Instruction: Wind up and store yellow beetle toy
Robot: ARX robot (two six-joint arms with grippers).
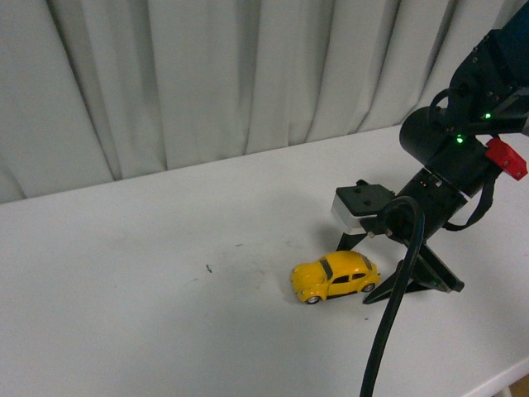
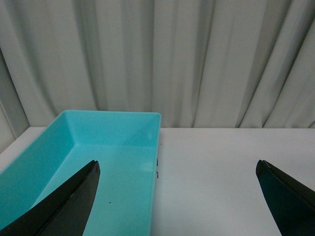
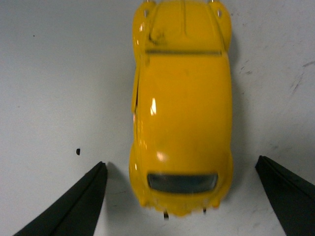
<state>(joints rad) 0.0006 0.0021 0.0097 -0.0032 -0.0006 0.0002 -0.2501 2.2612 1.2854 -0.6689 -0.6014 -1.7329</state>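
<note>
The small shiny yellow beetle toy car [image 1: 335, 278] sits on the white tabletop [image 1: 124, 289]. The right claw [image 3: 180, 162] is wide open around it, not touching. The left claw [image 2: 177, 164] is wide open and empty.

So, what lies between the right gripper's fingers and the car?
Only bare table. In the right wrist view the car sits between the fingers of the open right gripper, with a strip of white table on each side and no contact.

Teal tray [image 2: 123, 129], near end cropped; yellow beetle toy [image 3: 182, 108], nose cropped
</note>
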